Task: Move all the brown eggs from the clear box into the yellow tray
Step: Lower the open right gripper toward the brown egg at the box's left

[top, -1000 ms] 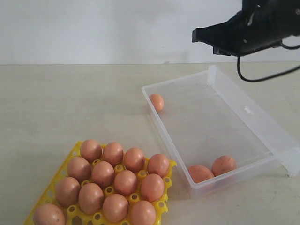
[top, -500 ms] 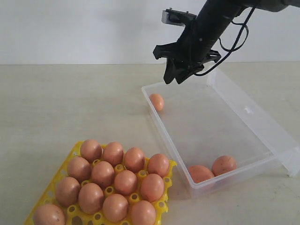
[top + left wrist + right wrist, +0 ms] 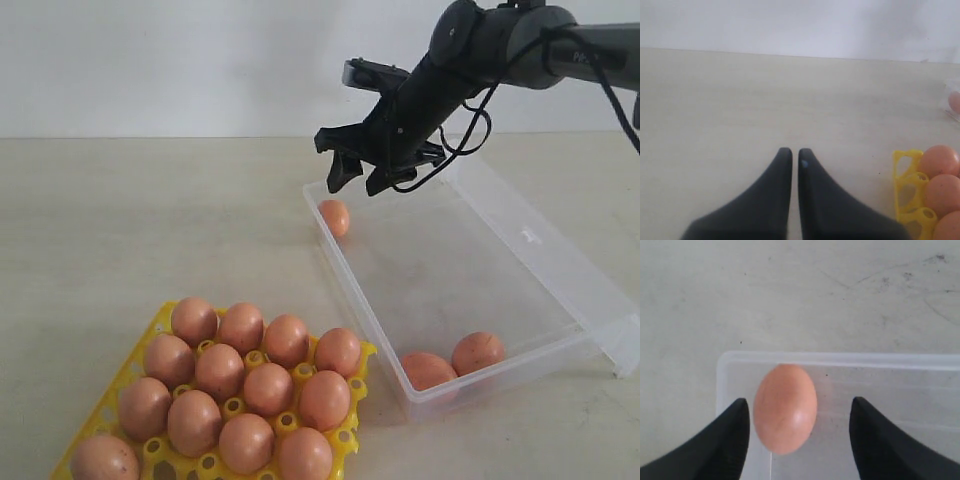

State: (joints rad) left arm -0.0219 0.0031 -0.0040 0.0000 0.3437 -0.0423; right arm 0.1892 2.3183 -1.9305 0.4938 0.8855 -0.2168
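Approach stage of an egg pick. Right pincer point(image 3: 355, 186) hangs with its jaws spread wide and empty over the far left corner of the clear box point(image 3: 440, 270), pointed downward; the wide spread is judged to give room on both sides of the shell before any closing.

Target brown egg point(image 3: 334, 217) lies alone in that corner, resting against the box wall. In the right wrist view the egg point(image 3: 785, 408) sits between the two fingers, nearer one than the other and touching neither, with the box rim just beyond it. The pincer is therefore above and roughly astride the egg, slightly off centre. The nearby wall may crowd one finger.

Two more brown eggs point(image 3: 452, 362) lie side by side in the opposite, near corner of the box, well apart from the pincer. Yellow tray point(image 3: 232, 407) stands on the worktop point(image 3: 150, 220) beside the box, most of its visible cups already carrying eggs point(image 3: 268, 388).

Left pincer point(image 3: 791, 152) is closed on nothing, its tips nearly meeting over bare worktop beside the tray edge; it appears parked clear of the box.
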